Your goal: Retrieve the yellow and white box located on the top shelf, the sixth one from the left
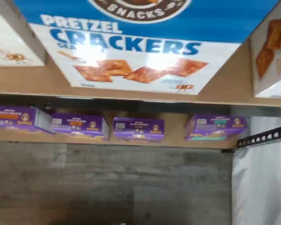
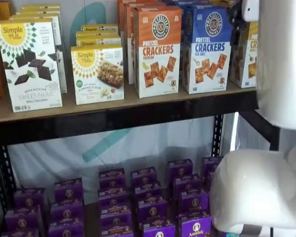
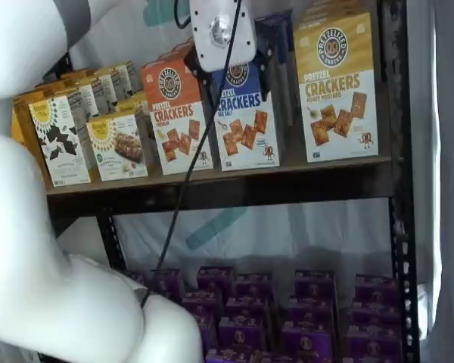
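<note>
Claw (image 3: 228,69) hung before the blue box (image 3: 246,113), fingers straddling it; whether clamped, I could not tell. Yellow and white box (image 3: 337,87) stood just right on the top shelf (image 3: 234,185). Risk: seizing the wrong carton.

A pale sheet (image 2: 153,143) with a teal mark hangs behind the black perforated uprights (image 3: 397,227). The floor (image 1: 107,183) (grey wood-look planks) lies below the lower tan board (image 1: 131,140). Soft, even light.
</note>
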`<state>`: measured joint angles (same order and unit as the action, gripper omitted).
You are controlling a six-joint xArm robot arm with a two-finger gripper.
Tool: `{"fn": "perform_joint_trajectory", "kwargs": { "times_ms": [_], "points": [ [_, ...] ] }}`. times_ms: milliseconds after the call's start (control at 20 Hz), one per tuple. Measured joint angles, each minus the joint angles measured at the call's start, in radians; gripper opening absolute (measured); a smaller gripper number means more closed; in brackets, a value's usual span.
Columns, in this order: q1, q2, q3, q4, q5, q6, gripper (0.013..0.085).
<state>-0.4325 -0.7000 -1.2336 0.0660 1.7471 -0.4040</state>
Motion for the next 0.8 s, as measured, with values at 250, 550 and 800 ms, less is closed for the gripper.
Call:
{"fn": "perform_joint_trajectory", "kwargs": {
  "times_ms": [250, 550, 800],
  "points": [
    [-0.019, 0.026, -0.007, -0.006, -0.002, -0.021, 0.0850],
    [-0.043, 0.020, 0.022, 0.005, -0.064, -0.044, 0.0850],
    [-0.065, 0.023, 0.025, 0.007, -0.109, -0.063, 0.0850]
  ]
}}
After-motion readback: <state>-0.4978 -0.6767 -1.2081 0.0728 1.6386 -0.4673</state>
